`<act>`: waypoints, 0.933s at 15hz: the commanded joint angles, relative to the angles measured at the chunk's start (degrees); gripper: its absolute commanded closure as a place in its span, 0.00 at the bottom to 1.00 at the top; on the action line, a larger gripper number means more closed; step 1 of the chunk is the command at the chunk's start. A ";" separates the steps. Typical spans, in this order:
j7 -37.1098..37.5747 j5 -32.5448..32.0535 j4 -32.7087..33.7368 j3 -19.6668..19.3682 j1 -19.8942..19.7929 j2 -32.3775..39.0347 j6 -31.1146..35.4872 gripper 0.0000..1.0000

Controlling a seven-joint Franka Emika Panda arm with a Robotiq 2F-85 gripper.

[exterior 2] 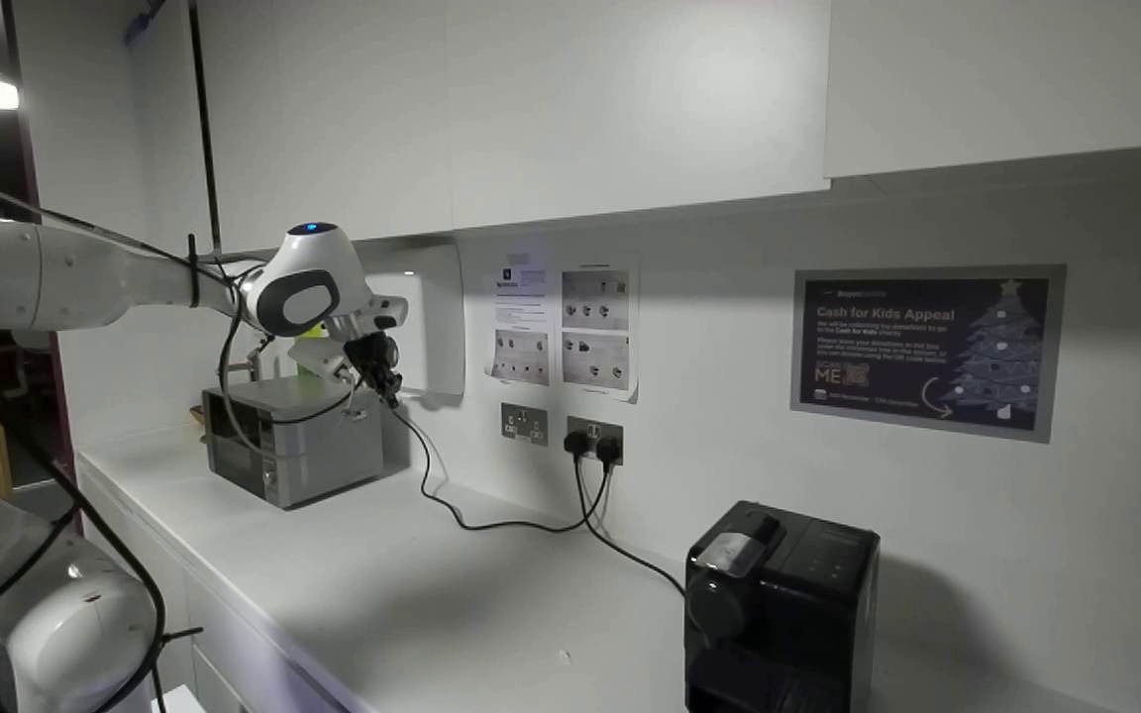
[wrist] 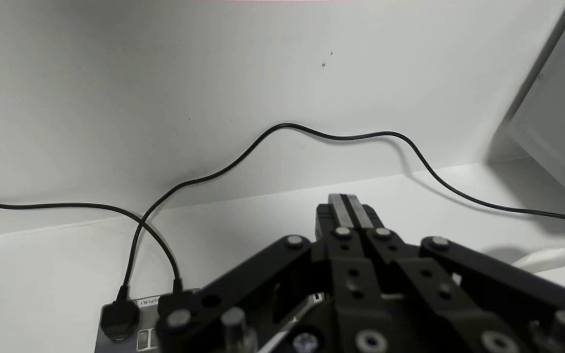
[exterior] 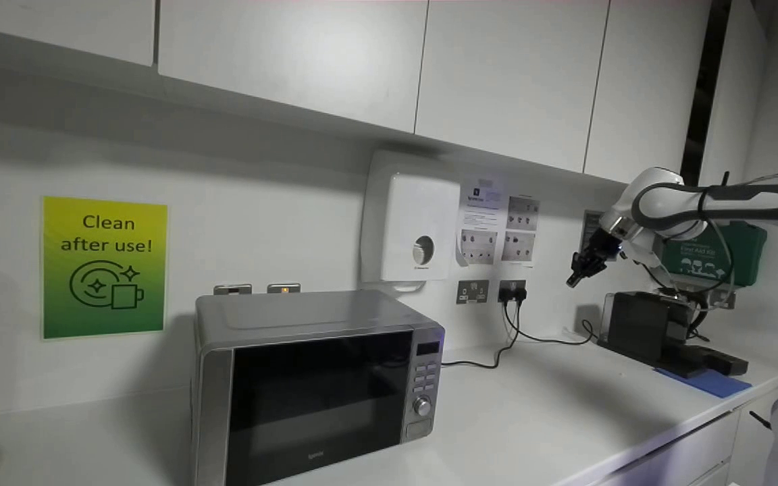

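Note:
My black gripper (wrist: 345, 208) is shut, its two pads side by side with only a thin dark line between them and nothing held. It also shows in both exterior views (exterior: 575, 275) (exterior 2: 390, 394), in the air above the counter (exterior: 524, 418) near the back wall. It touches nothing. Nearest are the black power cables (wrist: 243, 156) lying along the counter and the wall sockets with black plugs (wrist: 119, 317), partly hidden by the gripper in the wrist view. A silver microwave (exterior: 321, 398) (exterior 2: 338, 451) stands on the counter; its grey side (wrist: 564, 115) shows in the wrist view.
A black coffee machine (exterior 2: 788, 594) (exterior: 635, 327) stands on the counter by a blue mat (exterior: 710, 383). Wall cabinets (exterior: 504, 81) hang above. A white dispenser (exterior: 419, 223), printed sheets (exterior 2: 561, 332) and a green first aid kit (exterior: 745, 253) are at the wall.

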 commanded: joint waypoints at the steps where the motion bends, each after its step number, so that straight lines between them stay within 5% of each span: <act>1: 3.05 -2.51 0.36 1.49 -1.53 -0.40 -4.71 1.00; 14: 4.45 -1.59 5.41 1.46 -1.49 3.12 -26.26 1.00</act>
